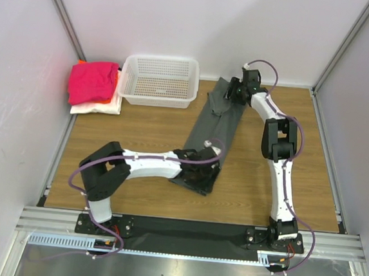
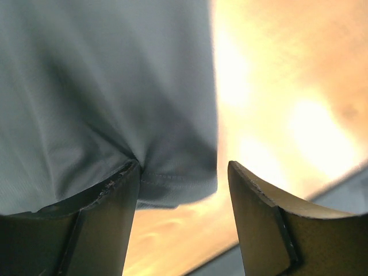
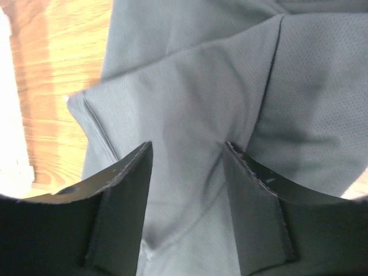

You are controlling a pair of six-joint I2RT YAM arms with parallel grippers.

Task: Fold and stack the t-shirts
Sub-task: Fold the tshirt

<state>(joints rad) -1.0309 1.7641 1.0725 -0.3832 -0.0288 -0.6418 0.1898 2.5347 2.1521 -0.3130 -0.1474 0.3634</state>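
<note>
Lying as a long folded strip, the grey shirt runs diagonally across the table to the far edge right of the basket; the pink shirt tops a pile in the far-left corner. Left arm folded low, elbow out left, forearm level to the strip's near end; left gripper jaws apart, hem corner between them, touching one finger. Right arm stretched far forward, wrist bent down at the far end; right gripper jaws apart, tips on the cloth.
</note>
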